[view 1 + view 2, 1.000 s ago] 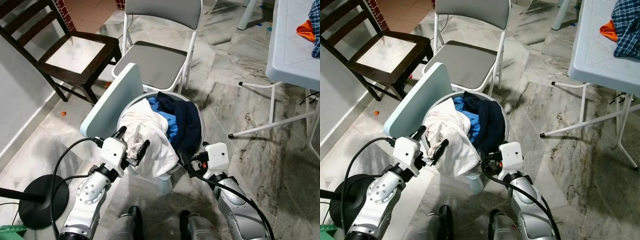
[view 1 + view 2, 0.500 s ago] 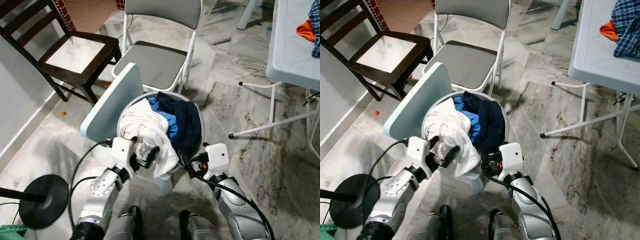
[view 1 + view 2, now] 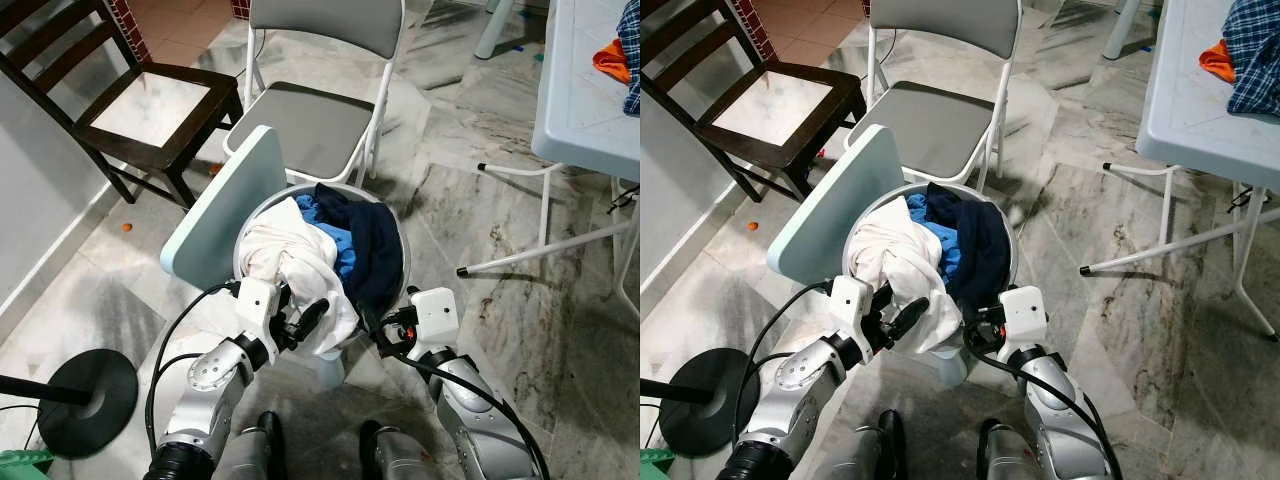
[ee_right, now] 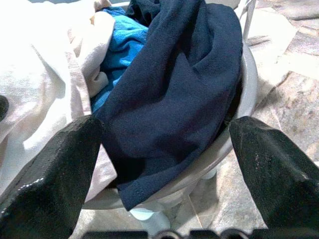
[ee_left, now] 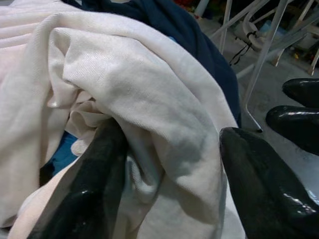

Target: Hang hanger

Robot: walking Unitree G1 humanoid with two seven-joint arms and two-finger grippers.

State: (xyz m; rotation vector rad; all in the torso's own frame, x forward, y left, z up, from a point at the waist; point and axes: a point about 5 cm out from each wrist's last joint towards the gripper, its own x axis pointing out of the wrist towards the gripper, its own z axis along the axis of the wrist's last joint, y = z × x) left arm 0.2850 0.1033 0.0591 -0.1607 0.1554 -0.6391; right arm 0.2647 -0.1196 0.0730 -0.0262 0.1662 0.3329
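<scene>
Both grippers' fingers are spread: left gripper (image 3: pixel 298 316) seemingly straddling the white garment (image 3: pixel 290 262), right gripper (image 3: pixel 372 328) beside the basket (image 3: pixel 1005 232).

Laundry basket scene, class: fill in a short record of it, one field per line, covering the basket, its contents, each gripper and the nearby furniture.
Basket: round laundry basket, pale chair backrest on the robot's left
Contents: white garment, blue garment, navy garment
Left gripper: open, fingers around a fold of the white garment
Right gripper: open, at the basket's near rim, beside the navy garment
Furniture: grey folding chair, dark wooden chair, white table
</scene>
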